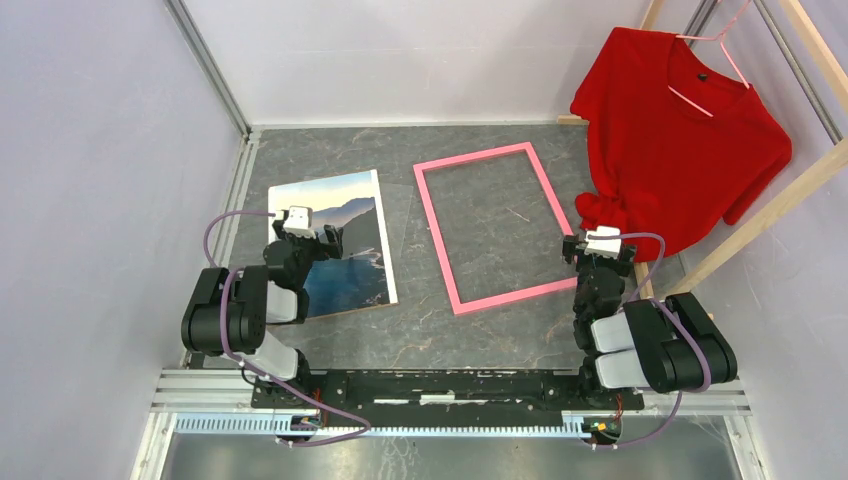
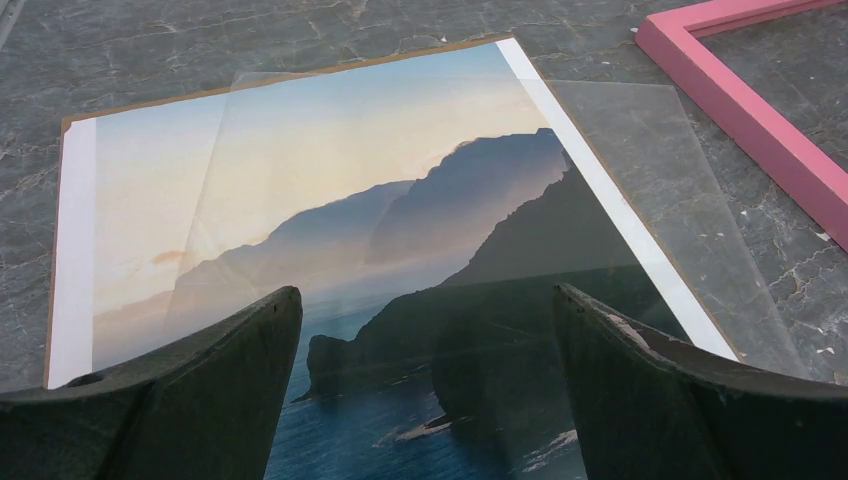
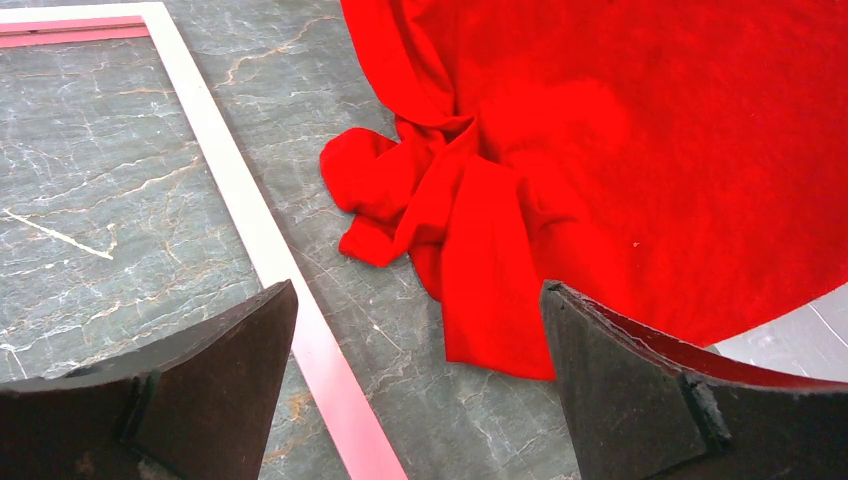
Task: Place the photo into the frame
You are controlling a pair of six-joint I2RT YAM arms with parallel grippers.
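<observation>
While both arms hover with nothing in hand, this one reads as the very start: the reach for the print. The left gripper (image 2: 428, 300) hangs low over the rectangular photo of dark blue mountains, water and pale orange sky (image 2: 330, 200), jaws spread wide, nothing between them. The photo lies flat on the grey marbled table (image 1: 400, 340), left of centre and apart from the frame. A clear, thin rectangular sheet (image 2: 680, 190) lies across part of the photo and runs off its right edge onto the table. That's a complication!

Over on the right, the right gripper (image 3: 418, 290) is also released and empty, poised just above the near right rail of the large thin bright pink rectangular frame (image 1: 437, 235). A red T-shirt (image 3: 620, 130) on a hanger drapes down just beside that rail.

As for what's inside: the frame holds nothing, and bare table shows through its opening.

My call on the next move is that the left arm must get a flat print off a flat surface, so it needs an edge to pinch or slide. It also has to deal with the clear sheet, so only the photo travels to the frame.
</observation>
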